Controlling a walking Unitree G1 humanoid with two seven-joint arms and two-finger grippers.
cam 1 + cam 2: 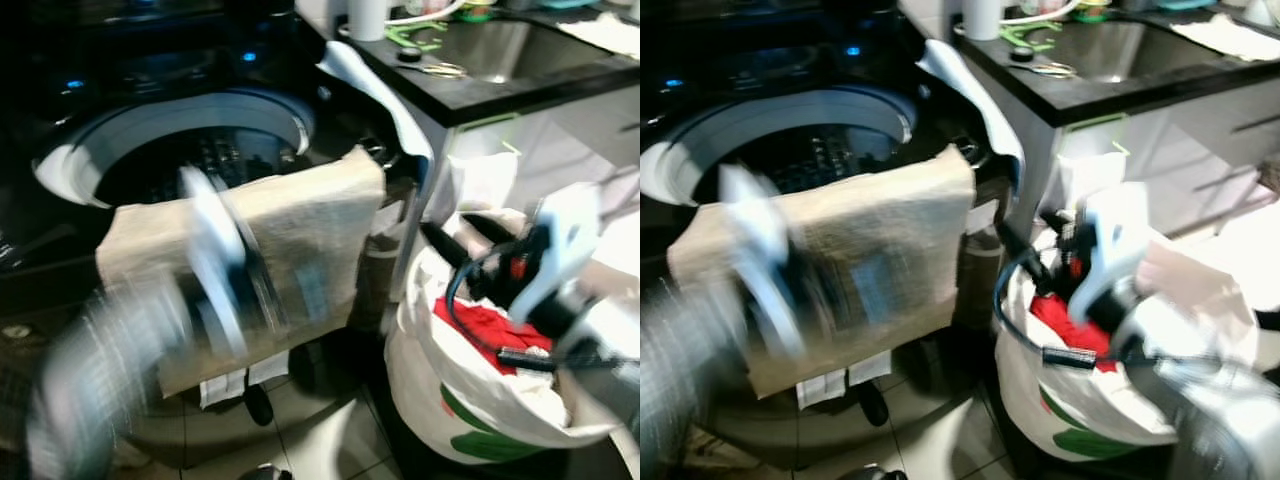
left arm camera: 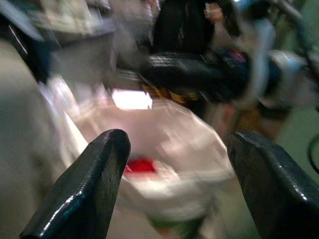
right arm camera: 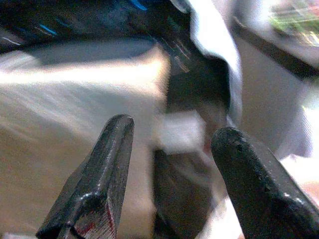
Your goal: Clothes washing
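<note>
A top-loading washing machine (image 1: 290, 115) stands open on the left, its dark drum (image 1: 200, 160) showing. A beige towel (image 1: 320, 210) hangs over its front rim. My left gripper (image 1: 270, 285), badly blurred, is in front of the towel; in the left wrist view it (image 2: 179, 174) is open and empty, facing the laundry bag. On the right a white laundry bag (image 1: 430, 360) stands on the floor with a red garment (image 1: 485, 325) inside. My right gripper (image 1: 460, 235) hovers over the bag's mouth, open and empty (image 3: 174, 164), pointing toward the towel.
A black countertop (image 1: 520, 95) with a steel sink (image 1: 490, 50) runs along the back right, close above the bag. A white cloth (image 1: 385, 95) hangs off the counter corner beside the washer. Pale floor tiles (image 1: 320, 440) show below the towel.
</note>
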